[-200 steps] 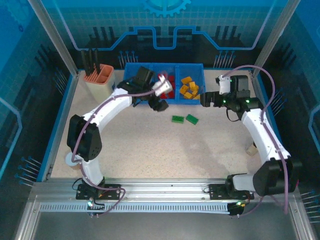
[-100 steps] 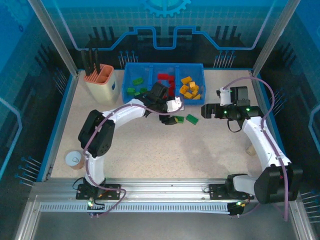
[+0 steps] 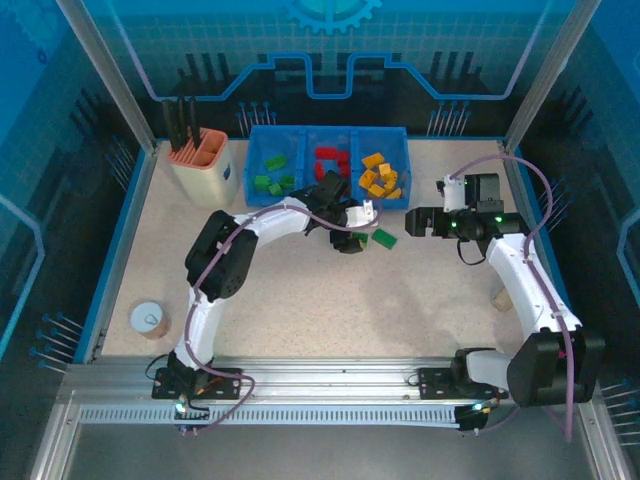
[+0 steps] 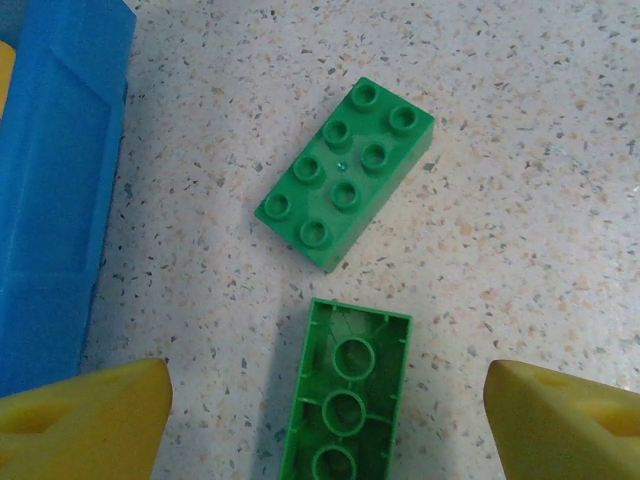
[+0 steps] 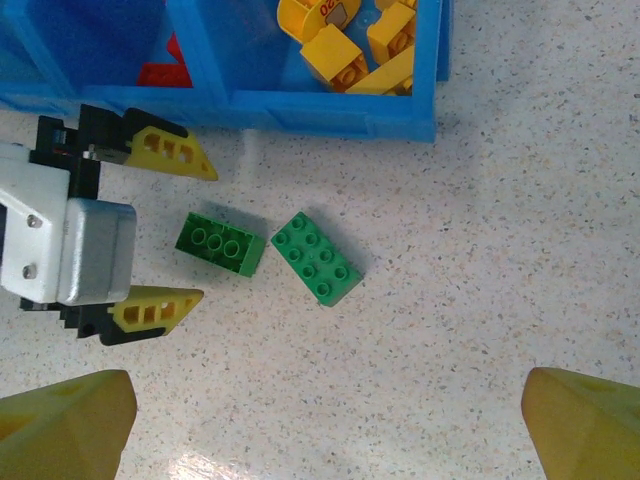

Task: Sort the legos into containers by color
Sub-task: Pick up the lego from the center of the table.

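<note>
While the left gripper (image 4: pixel 330 425) hung with its yellow fingers (image 4: pixel 90 420) spread wide and holding nothing, the small green plastic brick lying hollow side up (image 4: pixel 345 400) sat on the speckled table (image 4: pixel 520 150) directly between them, its long sides roughly facing the two pads. To take it cleanly, I judged, the gripper should sink straight down, correct the brick's slight skew, and close across the narrow width, low enough to catch the thin walls rather than skid off their rim.

Just beyond the fingertips lay a second green plastic brick, studs up (image 4: pixel 345 175), near the first but apart from it; a sloppy descent could nudge it. Off the left finger's side stood the wall of the low blue plastic tray (image 4: pixel 50 200). Its compartment already holding green bricks (image 3: pixel 272 172) was the farthest of the three from this gripper, past those with red bricks (image 3: pixel 327 160) and orange-yellow bricks (image 3: pixel 378 175), so the carry must lift over the wall.

Facing it from beyond the studs-up brick, the right gripper (image 3: pixel 412 222) waited with fingers wide apart and empty. A beige holder with black tools (image 3: pixel 195 155) stood well clear.
</note>
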`<action>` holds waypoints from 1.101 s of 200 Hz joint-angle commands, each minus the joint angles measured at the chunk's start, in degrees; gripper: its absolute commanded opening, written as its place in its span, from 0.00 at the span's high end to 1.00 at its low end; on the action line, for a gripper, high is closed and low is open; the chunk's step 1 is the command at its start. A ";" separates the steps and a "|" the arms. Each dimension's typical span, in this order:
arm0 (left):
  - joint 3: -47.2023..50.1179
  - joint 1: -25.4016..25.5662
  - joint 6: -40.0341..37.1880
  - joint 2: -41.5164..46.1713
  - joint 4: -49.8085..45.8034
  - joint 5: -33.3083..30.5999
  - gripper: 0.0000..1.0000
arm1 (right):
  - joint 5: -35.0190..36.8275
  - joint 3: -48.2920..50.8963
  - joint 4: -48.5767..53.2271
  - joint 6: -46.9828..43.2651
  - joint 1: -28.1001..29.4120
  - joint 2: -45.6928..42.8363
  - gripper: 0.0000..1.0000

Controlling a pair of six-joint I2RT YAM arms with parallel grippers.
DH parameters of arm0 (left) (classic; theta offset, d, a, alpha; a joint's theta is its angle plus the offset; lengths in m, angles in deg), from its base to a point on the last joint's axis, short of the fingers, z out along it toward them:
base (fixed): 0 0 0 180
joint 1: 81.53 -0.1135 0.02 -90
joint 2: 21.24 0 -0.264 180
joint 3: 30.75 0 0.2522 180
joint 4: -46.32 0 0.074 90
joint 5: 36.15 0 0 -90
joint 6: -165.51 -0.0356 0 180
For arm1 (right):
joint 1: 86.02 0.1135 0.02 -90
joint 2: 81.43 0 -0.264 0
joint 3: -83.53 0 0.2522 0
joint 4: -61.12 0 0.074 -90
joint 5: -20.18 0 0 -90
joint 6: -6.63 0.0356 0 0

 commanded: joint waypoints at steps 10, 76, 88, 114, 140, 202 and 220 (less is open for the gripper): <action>-2.72 0.79 -2.73 -2.96 -3.94 -0.23 0.17 | -1.51 1.05 -0.62 -0.14 -1.40 0.54 0.00; -3.66 1.08 -3.14 -5.07 -7.12 -2.42 0.20 | -2.39 1.16 -1.43 0.21 -1.66 1.96 0.00; -4.27 1.09 -3.05 -5.55 -8.31 -2.70 0.22 | -2.43 1.11 -1.47 0.22 -1.67 1.94 0.00; -3.69 1.20 -2.68 -5.84 -8.92 -3.32 0.28 | -2.55 0.94 -1.43 0.48 -1.74 2.19 0.00; -2.74 1.18 -1.95 -5.71 -9.16 -3.87 0.48 | -2.64 0.83 -1.34 0.53 -1.71 1.95 0.00; 9.15 -0.66 2.67 4.53 3.33 -11.80 0.70 | -2.88 -0.30 -1.56 0.56 -1.69 3.17 0.00; 10.40 -4.12 6.46 10.47 5.29 -13.13 0.72 | -2.99 -0.34 -1.94 0.78 -1.67 3.64 0.00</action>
